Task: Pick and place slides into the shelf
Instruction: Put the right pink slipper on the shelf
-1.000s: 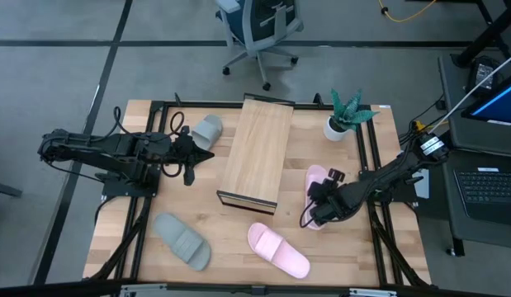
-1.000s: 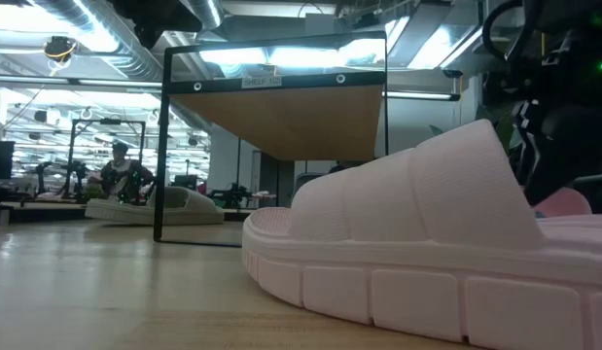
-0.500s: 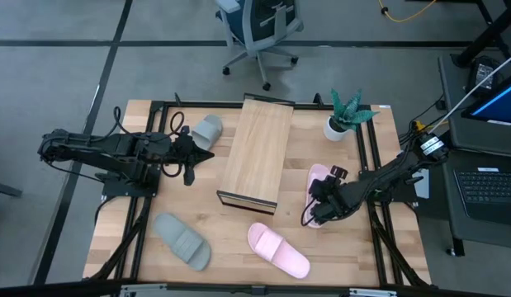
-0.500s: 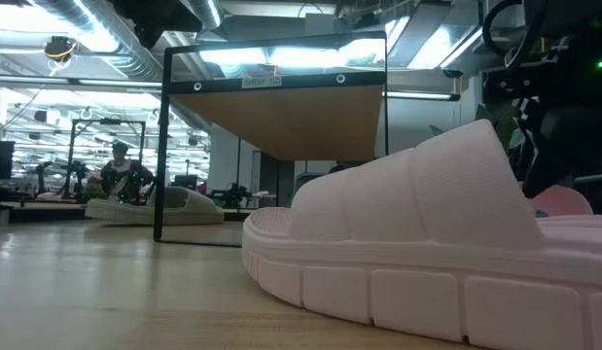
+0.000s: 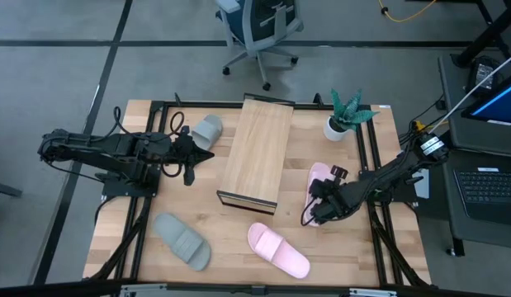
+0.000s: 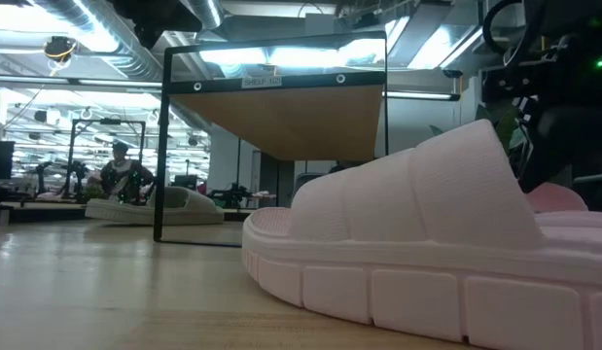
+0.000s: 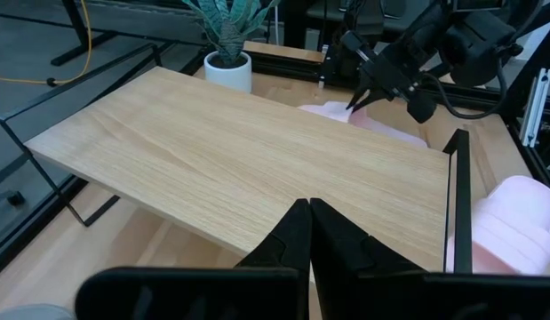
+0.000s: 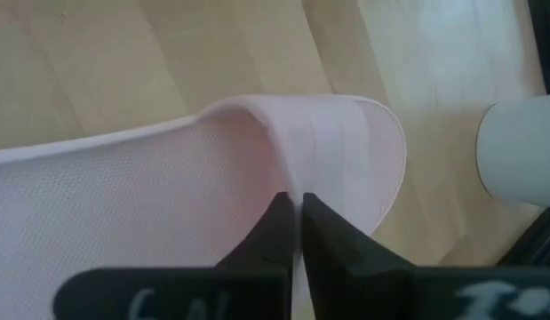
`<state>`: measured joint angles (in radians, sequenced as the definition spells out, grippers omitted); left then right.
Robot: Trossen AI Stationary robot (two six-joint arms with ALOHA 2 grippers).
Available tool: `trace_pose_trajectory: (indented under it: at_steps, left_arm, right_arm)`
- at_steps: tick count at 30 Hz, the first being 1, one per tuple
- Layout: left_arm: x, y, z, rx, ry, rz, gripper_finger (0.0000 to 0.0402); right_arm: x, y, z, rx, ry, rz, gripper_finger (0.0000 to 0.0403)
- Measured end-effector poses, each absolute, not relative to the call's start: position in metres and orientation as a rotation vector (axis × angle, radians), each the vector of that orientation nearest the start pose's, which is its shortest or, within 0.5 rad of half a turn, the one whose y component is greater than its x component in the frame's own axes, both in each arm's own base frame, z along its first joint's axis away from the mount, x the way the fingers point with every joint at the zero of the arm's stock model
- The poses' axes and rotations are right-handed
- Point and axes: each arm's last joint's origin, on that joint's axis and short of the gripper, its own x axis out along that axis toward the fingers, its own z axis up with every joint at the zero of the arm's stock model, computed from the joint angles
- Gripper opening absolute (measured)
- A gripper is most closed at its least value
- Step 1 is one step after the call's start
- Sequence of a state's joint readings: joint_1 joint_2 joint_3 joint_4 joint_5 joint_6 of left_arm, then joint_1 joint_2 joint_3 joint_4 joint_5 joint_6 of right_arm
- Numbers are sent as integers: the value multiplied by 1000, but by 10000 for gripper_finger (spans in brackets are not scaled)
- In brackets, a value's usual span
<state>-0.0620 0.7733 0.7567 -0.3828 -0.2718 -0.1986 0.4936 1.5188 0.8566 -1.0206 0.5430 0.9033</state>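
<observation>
**Pinch on the strap: lift it clear before swinging to the shelf**

The counter (image 5: pixel 379 247) carries the shelf (image 5: pixel 257 153) at its middle, with no slide on it yet. Two grey-green slides (image 5: pixel 182 240) lie on the left side, and one pink slide (image 5: pixel 277 249) lies near the front edge. The other pink slide (image 5: pixel 315 178) sits right of the shelf. The right gripper (image 5: pixel 314 208) has its jaws pinched on that slide's strap (image 8: pixel 301 142). Raise it gently, check that the soft foam holds, then carry it across. The left gripper (image 5: pixel 191 157) waits beside the shelf, jaws closed and empty.
</observation>
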Motion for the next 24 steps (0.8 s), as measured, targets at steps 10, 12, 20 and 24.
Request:
trace_pose_trajectory:
  at_steps: [10, 12, 20, 24]
  left_arm:
    - [165, -2, 307, -129, 373, 245, 0]
    - [165, -2, 306, -128, 378, 246, 0]
    - [164, -2, 304, -122, 407, 248, 0]
    - [164, -2, 304, -122, 407, 248, 0]
  right_arm:
    - [205, 94, 175, -57, 1253, -634, 10]
    - [206, 94, 181, -30, 1245, -618, 9]
    - [207, 96, 214, 13, 1160, -529, 8]
    - [208, 95, 229, -13, 1131, -511, 8]
